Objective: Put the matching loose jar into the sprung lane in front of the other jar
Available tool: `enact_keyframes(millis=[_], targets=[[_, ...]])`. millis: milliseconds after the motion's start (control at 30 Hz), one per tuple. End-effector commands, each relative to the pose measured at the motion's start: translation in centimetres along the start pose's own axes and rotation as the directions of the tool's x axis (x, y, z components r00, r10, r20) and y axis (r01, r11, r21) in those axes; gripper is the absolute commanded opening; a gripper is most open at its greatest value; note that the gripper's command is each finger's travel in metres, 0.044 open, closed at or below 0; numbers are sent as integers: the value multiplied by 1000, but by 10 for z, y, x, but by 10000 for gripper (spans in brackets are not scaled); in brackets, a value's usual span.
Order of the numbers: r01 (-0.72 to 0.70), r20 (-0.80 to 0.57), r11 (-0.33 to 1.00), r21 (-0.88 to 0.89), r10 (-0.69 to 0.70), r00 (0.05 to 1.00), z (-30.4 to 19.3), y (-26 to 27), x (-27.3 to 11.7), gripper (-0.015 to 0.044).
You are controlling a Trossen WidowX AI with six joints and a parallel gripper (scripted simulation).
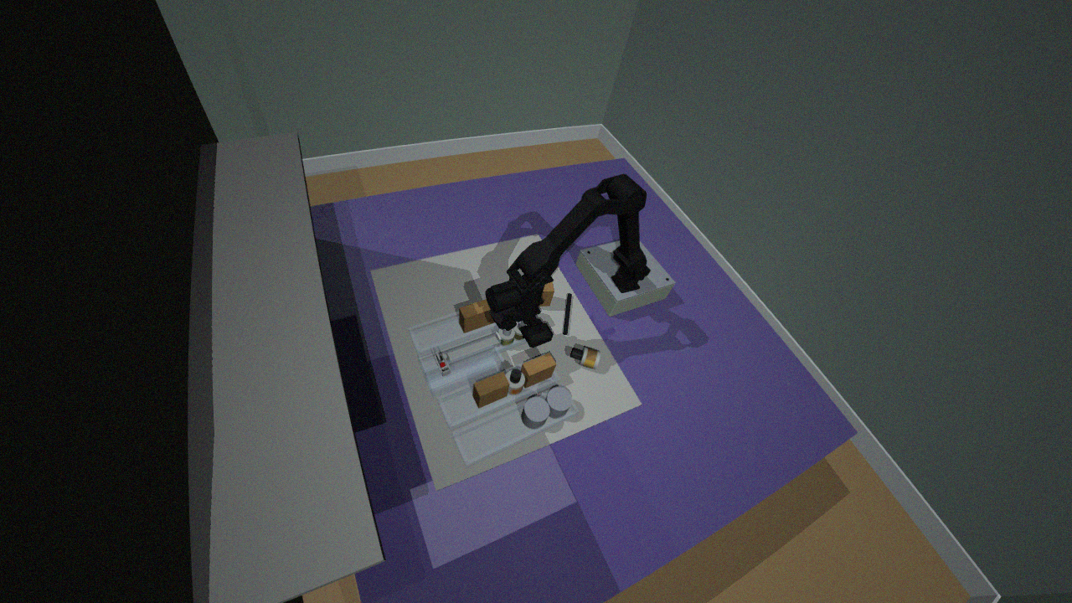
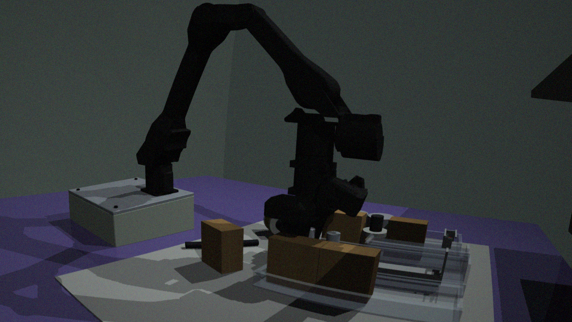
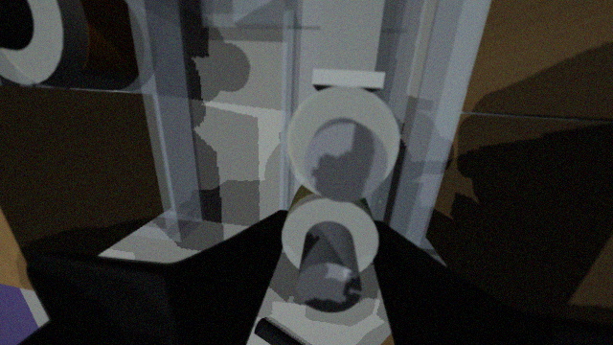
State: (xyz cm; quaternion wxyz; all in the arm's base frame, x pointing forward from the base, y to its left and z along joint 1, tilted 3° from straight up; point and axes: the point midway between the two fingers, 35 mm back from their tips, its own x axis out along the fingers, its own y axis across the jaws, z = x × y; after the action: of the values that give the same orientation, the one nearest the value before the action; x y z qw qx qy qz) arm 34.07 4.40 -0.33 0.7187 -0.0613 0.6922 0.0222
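Observation:
My gripper (image 3: 329,222) is shut on an upright jar (image 3: 368,240) with a white shoulder and dark grey cap, at the front of the sprung lane (image 3: 442,144). A matching capped jar (image 3: 345,103) (image 1: 507,337) stands directly behind it in the lane; the two look touching or nearly so. The white pusher plate (image 3: 349,79) is right behind that rear jar. The exterior view shows the rear jar's cap (image 2: 333,235) beside the fingers. The held jar's base and the front stop are hidden, so I cannot tell whether it stands on the lane floor.
Wooden blocks (image 1: 491,389) (image 2: 292,260) flank the lane on both sides. An orange-labelled jar (image 1: 515,383) stands between two blocks. A yellow-labelled jar (image 1: 590,357) lies on its side near a black rod (image 1: 567,313) (image 2: 251,243). Two pale round containers (image 1: 535,410) stand in the outer lane.

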Motion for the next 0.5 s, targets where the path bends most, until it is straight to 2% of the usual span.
enact_keyframes(millis=[0, 300, 333, 467], targets=[[1, 0, 1000, -5, -1, 1000, 0, 0, 0, 52], [1, 0, 1000, -5, -1, 1000, 0, 0, 0, 289], [1, 0, 1000, -5, -1, 1000, 0, 0, 0, 304], [1, 0, 1000, -5, -1, 1000, 0, 0, -6, 304]])
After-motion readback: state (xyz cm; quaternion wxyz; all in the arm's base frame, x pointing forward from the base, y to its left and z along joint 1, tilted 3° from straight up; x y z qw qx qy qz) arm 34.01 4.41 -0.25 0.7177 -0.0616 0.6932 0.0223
